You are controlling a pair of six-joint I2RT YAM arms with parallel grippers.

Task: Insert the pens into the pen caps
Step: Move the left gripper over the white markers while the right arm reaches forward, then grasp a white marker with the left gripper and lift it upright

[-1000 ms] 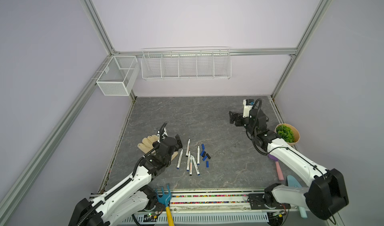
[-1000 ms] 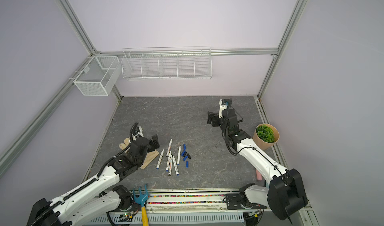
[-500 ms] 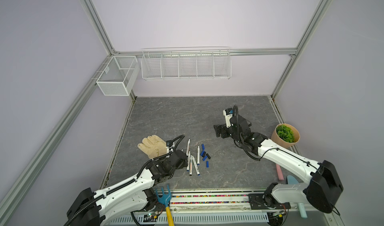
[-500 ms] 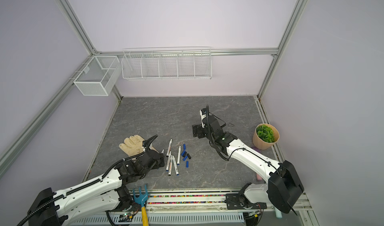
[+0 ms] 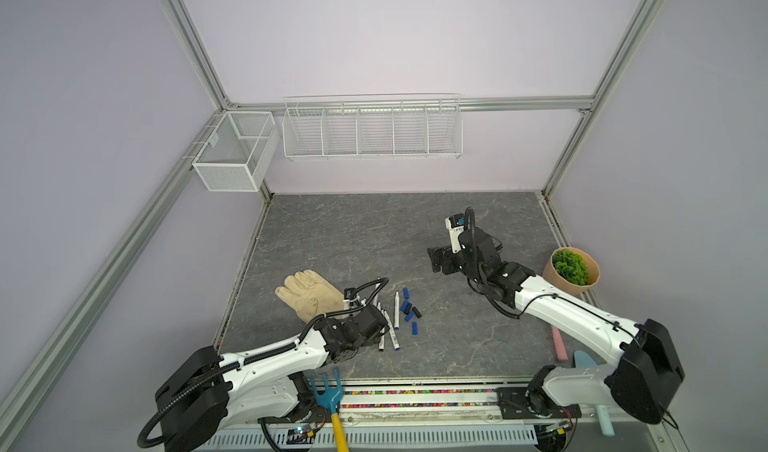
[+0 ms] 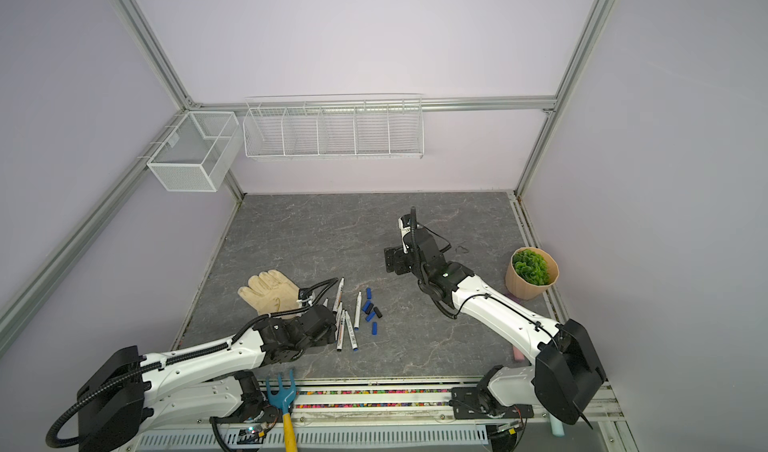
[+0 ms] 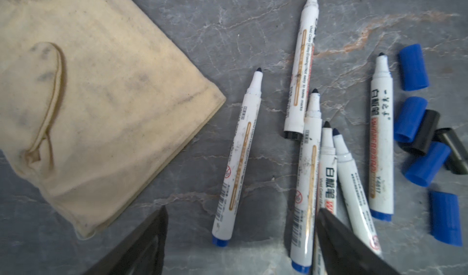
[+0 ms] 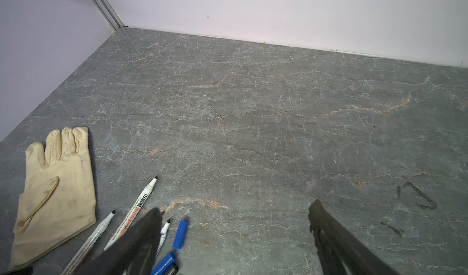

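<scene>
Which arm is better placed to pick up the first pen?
Left: the left pincer, open, hangs directly over the uncapped pens. The right pincer, also open, sits over bare table, away from them.

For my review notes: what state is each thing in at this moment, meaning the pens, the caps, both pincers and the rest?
pens: six, all uncapped, lying flat on the table.
pen caps: six, all loose, lying beside the pens.
left pincer: open, empty, low over the pens.
right pincer: open, empty, above bare table.
glove: lying flat beside the pens.
plant pot: upright.
garden fork: lying at the front edge.
</scene>
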